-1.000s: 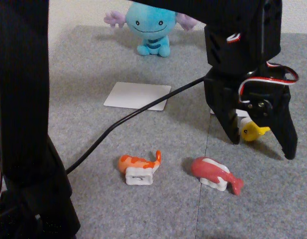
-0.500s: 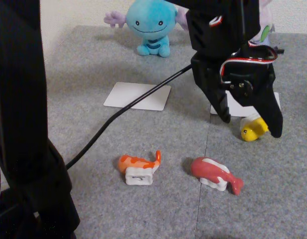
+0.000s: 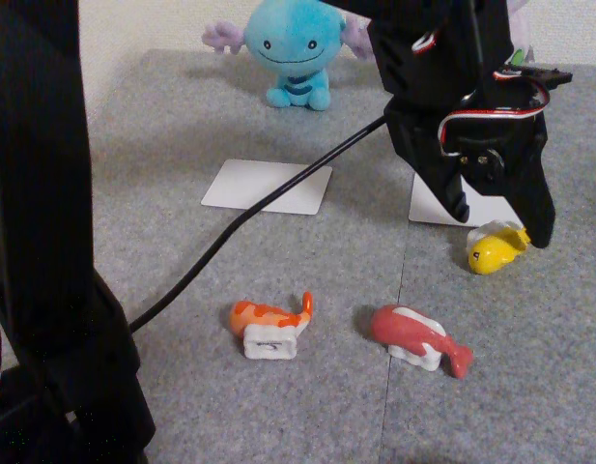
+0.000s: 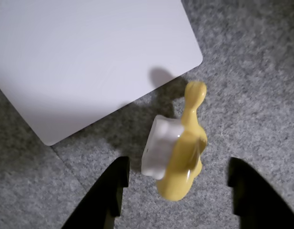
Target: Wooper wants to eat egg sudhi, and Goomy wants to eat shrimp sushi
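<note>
The claw (image 4: 177,179) hangs part open above the egg sudhi (image 4: 177,155), which lies on its side on the grey worktop (image 3: 307,406) just beside a white card (image 4: 85,57), touching neither.

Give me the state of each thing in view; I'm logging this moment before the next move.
Gripper: open, jaws either side of the egg sushi, not touching it.
Egg sushi: on its side on the mat, beside a white card, not on it.
Shrimp sushi: on the mat, tipped over.
Red sushi: on the mat, untouched.
Wooper: upright at the back.
Left card: flat, bare.
</note>
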Controlling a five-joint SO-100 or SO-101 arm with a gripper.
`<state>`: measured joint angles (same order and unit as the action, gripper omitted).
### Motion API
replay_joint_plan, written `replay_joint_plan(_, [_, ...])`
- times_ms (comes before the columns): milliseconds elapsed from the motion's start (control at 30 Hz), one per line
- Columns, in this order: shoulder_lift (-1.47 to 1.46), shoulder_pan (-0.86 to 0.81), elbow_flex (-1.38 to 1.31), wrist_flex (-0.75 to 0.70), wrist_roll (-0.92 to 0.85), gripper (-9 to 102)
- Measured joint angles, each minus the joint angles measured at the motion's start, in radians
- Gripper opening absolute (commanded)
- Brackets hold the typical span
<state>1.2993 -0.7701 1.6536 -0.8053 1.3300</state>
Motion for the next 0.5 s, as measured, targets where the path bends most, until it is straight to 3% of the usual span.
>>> replay_joint_plan(500, [-0.020,-0.014,0.000,0.009,0.000,22])
